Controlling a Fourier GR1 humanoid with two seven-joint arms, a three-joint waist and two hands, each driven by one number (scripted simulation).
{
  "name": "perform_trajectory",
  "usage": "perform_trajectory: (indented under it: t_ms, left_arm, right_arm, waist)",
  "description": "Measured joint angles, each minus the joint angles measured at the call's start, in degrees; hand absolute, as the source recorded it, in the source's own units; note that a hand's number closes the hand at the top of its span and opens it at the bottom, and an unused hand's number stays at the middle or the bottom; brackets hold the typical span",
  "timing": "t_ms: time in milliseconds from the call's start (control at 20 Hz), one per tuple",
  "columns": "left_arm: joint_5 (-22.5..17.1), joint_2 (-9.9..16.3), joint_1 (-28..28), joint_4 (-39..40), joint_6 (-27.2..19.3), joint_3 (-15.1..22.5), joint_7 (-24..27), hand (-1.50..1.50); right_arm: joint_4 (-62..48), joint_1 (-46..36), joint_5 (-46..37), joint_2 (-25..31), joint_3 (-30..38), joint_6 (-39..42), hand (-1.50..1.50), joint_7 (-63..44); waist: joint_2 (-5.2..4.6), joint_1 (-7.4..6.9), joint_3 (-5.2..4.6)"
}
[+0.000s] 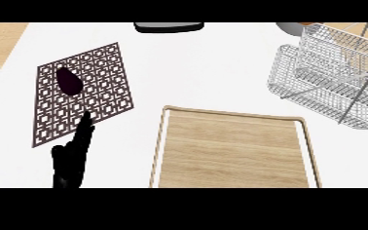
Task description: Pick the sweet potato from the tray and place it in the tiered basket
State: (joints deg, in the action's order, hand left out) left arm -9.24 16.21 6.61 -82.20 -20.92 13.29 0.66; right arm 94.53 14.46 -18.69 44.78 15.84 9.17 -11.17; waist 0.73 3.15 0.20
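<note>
A dark purple oval vegetable (68,80) lies on a brown lattice mat (104,85) at the left. The light wooden tray (159,146) sits at the lower middle, and I see nothing on it. The white wire tiered basket (323,73) stands at the right edge, and no vegetable shows inside it. My left hand (72,158) rises from the lower left, open with straight fingers. Its fingertips (86,119) reach the mat's near edge, below the vegetable and apart from it. My right hand is out of view.
A black flat object (168,27) sits at the counter's far edge. A grey bowl (291,28) shows partly behind the basket. White counter lies between the mat, the tray and the basket.
</note>
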Motion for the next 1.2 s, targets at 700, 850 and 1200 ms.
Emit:
perform_trajectory:
  t_ms: [700, 850, 1200]
  left_arm:
    - [2.2, -2.1, -1.4, 1.0, 0.3, 0.8, 0.6, 0.00]
    - [2.3, -2.4, -2.0, 1.7, 1.3, 0.3, 1.0, 0.00]
    - [2.9, -2.7, -3.1, 1.6, 3.0, -0.2, -0.5, 0.00]
  right_arm:
    - [6.0, 2.5, 21.2, 9.4, 35.9, 11.6, 1.50, 3.3]
    - [5.7, 0.2, 22.9, 11.4, 38.8, 14.0, 1.50, 0.0]
    - [2.4, -9.4, 21.9, 15.5, 32.8, 12.1, 1.50, -8.1]
  waist:
    - [-0.28, -1.78, -0.14]
    - [-0.34, -2.35, -0.11]
    - [-0.64, -3.66, -0.09]
